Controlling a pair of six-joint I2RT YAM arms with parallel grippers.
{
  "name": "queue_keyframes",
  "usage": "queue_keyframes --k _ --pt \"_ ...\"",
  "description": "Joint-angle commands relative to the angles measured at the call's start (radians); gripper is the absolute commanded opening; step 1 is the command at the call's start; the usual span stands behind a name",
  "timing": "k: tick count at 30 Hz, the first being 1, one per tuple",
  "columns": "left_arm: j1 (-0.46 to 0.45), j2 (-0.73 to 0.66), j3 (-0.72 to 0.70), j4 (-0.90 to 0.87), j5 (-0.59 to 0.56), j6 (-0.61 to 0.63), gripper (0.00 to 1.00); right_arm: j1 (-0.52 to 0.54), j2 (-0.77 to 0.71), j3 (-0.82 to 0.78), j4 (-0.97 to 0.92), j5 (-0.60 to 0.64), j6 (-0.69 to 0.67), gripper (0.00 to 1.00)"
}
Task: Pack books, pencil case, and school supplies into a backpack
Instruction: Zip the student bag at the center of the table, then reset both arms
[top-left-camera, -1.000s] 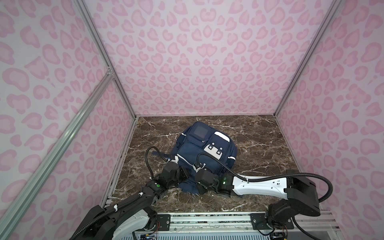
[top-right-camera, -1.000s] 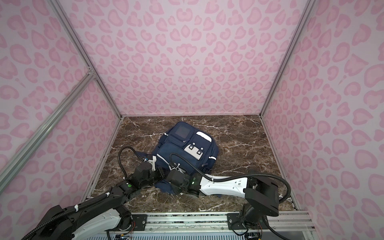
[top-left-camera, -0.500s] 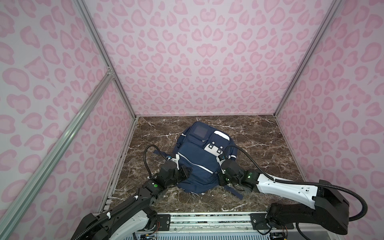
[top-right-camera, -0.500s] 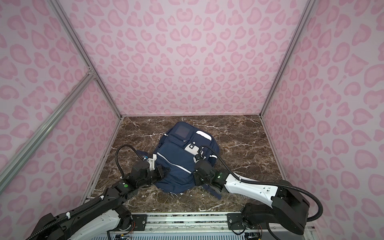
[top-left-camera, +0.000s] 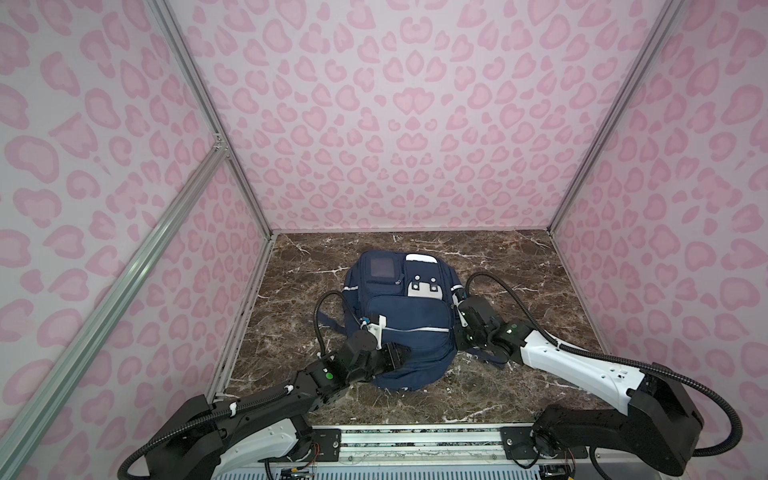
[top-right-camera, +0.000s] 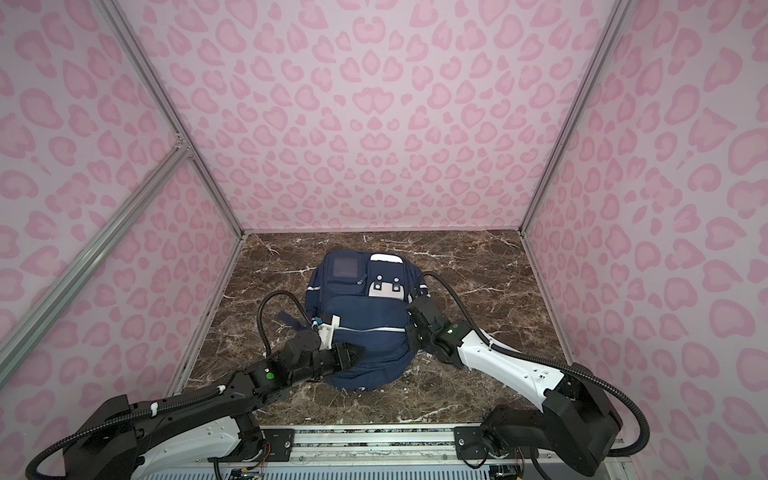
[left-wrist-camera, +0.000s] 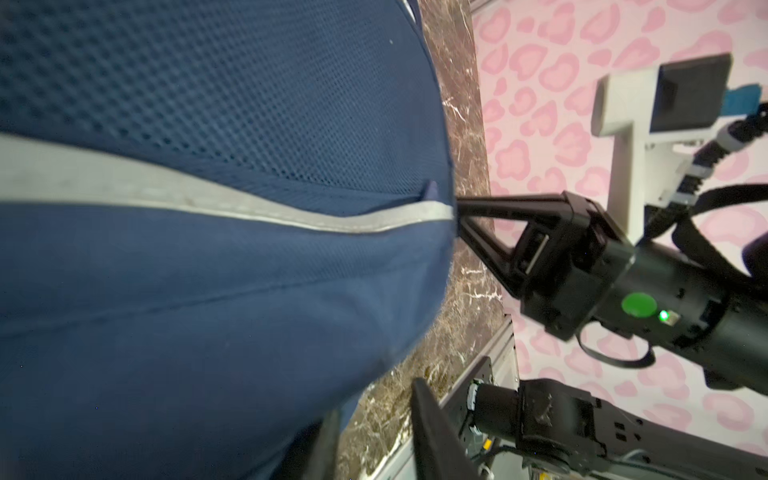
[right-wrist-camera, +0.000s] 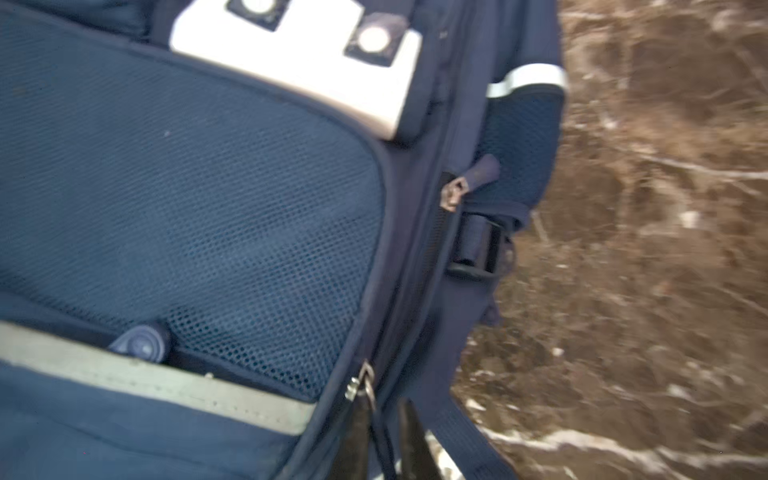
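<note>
The backpack (left-wrist-camera: 249, 270) hides the fingers' tips of the right gripper (left-wrist-camera: 461, 220).

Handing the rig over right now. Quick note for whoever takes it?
Left gripper: open, holding nothing, at the near left corner of the backpack.
Right gripper: open, jaws either side of the zipper pull on the backpack's right flank.
Backpack lies front up, mid table. Books, pencil case, supplies: none in view outside it; probably packed, cannot confirm.
Done: packing, by the look of it; zip looks shut where visible.
Left: check the zip's end, back both arms off.
</note>
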Motion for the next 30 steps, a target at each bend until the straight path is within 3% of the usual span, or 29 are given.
queue_keyframes --k 1,4,6,8,10,12,15,18,20,24,27,30 --pt "0.001 -0.072 0.049 -0.136 -0.083 0.071 0.69 0.0 -0.059 -0.022 -0.061 0.159 0.041 0.98" --pt "0.002 -0.194 0.11 -0.299 -0.209 0.191 0.91 -0.043 -0.148 -0.058 -0.049 0.216 0.049 0.99" --pt "0.005 -0.246 0.173 -0.426 -0.345 0.309 0.99 -0.092 -0.206 -0.071 -0.021 0.215 0.022 0.99" --pt "0.01 -0.274 0.215 -0.514 -0.573 0.412 0.96 -0.153 -0.252 -0.094 0.041 0.189 -0.018 0.99" --pt "0.021 -0.298 0.196 -0.478 -0.768 0.547 0.96 -0.245 -0.286 -0.135 0.132 0.147 -0.05 0.96" --pt "0.047 -0.311 0.155 -0.384 -0.892 0.641 0.96 -0.317 -0.312 -0.191 0.244 0.112 -0.127 0.95" --pt "0.14 -0.304 0.078 -0.18 -0.98 0.804 0.96 -0.398 -0.348 -0.305 0.446 0.151 -0.243 0.92" --pt "0.326 -0.223 0.009 -0.046 -0.912 0.882 0.96 -0.513 -0.369 -0.417 0.625 0.17 -0.284 0.89" --pt "0.413 -0.143 -0.015 0.006 -0.962 0.862 0.96 -0.562 -0.362 -0.492 0.741 0.155 -0.304 0.88" --pt "0.512 0.006 -0.099 0.31 -0.872 0.986 0.98 -0.575 -0.269 -0.597 1.013 0.177 -0.358 0.89" --pt "0.587 0.132 -0.121 0.488 -0.761 1.033 0.99 -0.579 -0.189 -0.595 1.101 0.198 -0.37 0.91" --pt "0.648 0.258 -0.082 0.52 -0.776 1.016 0.98 -0.594 -0.1 -0.595 1.24 0.169 -0.384 0.9"
